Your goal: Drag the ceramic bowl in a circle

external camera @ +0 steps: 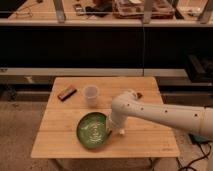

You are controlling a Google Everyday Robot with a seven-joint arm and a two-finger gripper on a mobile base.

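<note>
The ceramic bowl (93,130) is round, shallow and glossy green with pale speckles inside. It sits on the wooden table (150,142) near the front edge, left of centre. My gripper (115,131) points down at the bowl's right rim, at the end of the white arm (160,114) that reaches in from the right. It is touching or very close to the rim, and the arm hides the contact.
A small translucent whitish cup (91,95) stands behind the bowl. A brown flat object (66,93) lies at the table's back left. A small dark item (139,95) lies behind the arm. Dark shelving runs behind the table.
</note>
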